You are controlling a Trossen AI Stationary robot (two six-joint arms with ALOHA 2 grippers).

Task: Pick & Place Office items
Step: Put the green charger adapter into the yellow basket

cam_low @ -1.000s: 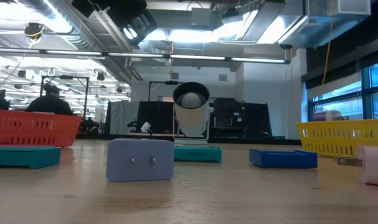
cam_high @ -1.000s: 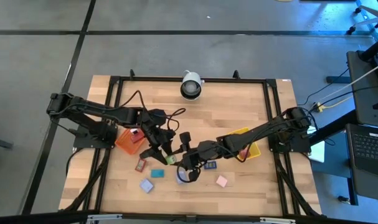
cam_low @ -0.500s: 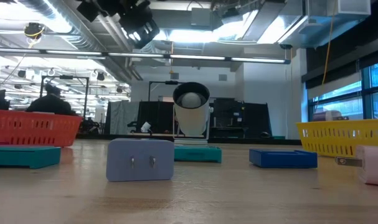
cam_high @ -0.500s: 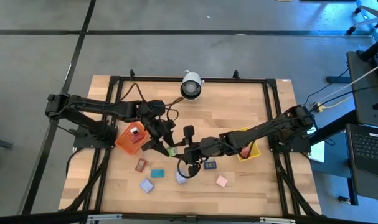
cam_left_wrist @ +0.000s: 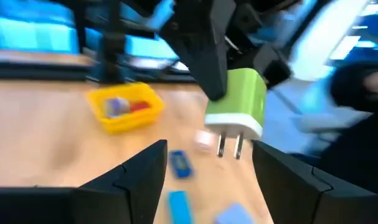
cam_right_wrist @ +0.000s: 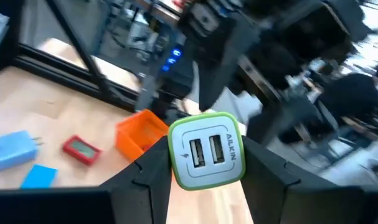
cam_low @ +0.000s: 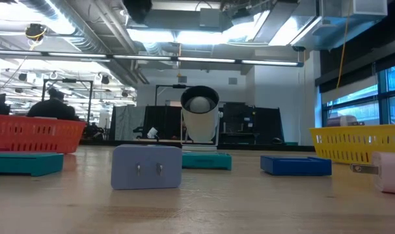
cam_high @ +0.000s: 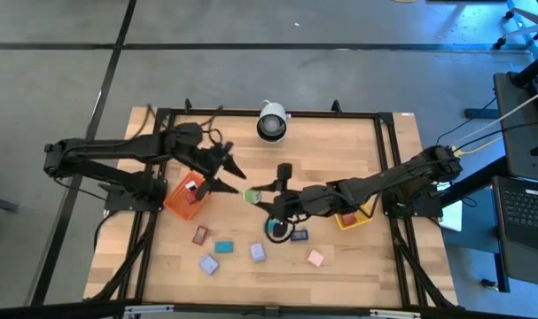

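Left gripper (cam_high: 230, 174): has drawn back toward the orange tray, fingers spread apart and empty; in the earlier high views it was down at the green charger. Its wrist view shows the charger beyond its parted fingers, apart from them.
Orange tray (cam_high: 176, 202): ribbed plastic basket at the table's left; a small red item lies inside.
Red item on table (cam_high: 199, 235): flat block with a pale label, lying just below the orange tray.
Teal block (cam_high: 224, 247): flat, matte, rectangular.
Lavender adapters (cam_high: 207, 264): two boxy plastic pieces near the front edge; the low view shows one standing on edge with two metal prongs.
Green charger (cam_high: 250, 194): rounded glossy plastic block, white face with two USB ports and two metal prongs, off the table.
Right gripper (cam_high: 258, 195): clamped on the green charger and holding it up between the two arms.
Change, judged: a handover from left to right looks complete; carrying to a tray remains.
Dark blue item (cam_high: 299, 236): flat, white-labelled.
Pink block (cam_high: 315, 258): small, square, matte.
Yellow tray (cam_high: 352, 218): ribbed basket under the right arm.
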